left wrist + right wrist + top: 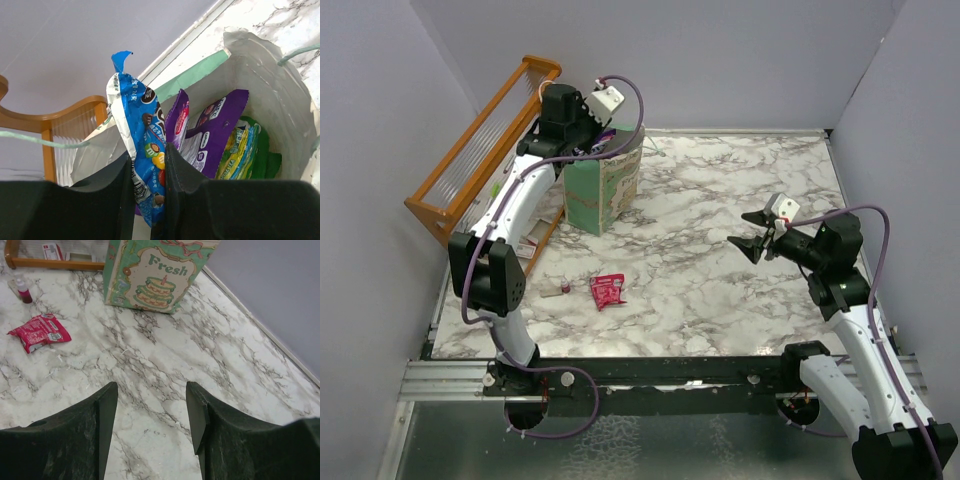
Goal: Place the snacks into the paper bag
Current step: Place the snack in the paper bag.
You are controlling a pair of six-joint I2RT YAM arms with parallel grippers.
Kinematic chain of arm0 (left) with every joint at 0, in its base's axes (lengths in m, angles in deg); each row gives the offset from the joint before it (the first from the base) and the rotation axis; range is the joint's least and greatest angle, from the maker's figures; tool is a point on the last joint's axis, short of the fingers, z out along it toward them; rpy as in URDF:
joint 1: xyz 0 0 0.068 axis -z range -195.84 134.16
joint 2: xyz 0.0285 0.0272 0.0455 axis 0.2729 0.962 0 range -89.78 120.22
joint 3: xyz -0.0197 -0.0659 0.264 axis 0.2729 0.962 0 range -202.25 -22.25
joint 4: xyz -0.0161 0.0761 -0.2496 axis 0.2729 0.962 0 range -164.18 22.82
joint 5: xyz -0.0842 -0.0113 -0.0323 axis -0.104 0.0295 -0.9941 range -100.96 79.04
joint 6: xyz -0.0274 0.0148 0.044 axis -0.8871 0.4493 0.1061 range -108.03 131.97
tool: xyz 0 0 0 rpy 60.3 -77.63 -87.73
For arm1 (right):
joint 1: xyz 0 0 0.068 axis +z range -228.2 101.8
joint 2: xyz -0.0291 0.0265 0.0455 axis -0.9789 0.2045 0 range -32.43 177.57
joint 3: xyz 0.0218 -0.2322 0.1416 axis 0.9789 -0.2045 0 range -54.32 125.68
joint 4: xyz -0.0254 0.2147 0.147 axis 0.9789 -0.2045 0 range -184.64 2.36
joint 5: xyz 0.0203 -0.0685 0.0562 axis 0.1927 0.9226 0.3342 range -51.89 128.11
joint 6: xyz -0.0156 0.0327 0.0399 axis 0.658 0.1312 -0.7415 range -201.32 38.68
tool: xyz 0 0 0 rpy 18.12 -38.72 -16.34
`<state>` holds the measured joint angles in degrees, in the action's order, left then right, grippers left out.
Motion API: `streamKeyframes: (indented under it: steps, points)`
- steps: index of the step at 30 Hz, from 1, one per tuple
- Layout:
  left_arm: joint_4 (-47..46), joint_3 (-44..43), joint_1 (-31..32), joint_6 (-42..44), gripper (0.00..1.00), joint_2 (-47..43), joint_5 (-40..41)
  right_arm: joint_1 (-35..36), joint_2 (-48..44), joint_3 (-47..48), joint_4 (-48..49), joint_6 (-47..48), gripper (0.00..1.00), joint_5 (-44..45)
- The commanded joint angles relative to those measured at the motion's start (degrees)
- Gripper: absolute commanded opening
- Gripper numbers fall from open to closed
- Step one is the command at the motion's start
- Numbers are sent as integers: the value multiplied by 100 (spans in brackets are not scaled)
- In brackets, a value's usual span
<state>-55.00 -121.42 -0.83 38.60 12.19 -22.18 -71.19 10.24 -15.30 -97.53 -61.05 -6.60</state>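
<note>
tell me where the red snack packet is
The red packet lies flat on the marble table, left of centre in the top view, just right of the red-capped tube, with the paper bag farther back.

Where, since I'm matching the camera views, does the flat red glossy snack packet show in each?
Top external: the flat red glossy snack packet lies on the marble table, lower left of centre.
Left wrist: not in it.
Right wrist: at the left edge, upper half.
Shared landmark: the mint-green and cream paper bag, in all three views.
</note>
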Motion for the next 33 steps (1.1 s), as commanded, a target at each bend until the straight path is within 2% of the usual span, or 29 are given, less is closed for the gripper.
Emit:
streamKeyframes:
  steps: [1,24,33]
  points:
    - [292,-218,-65,70,6,129,-116,-50,-86,-36,75,81,57,-126]
    - [1017,355,-157,-113,17,-430,-149,-58,-12,-86,108,99,59,-177]
    - [1519,-14,-165,-23,33,-244,-10,-59,-18,-105,128,106,59,-124]
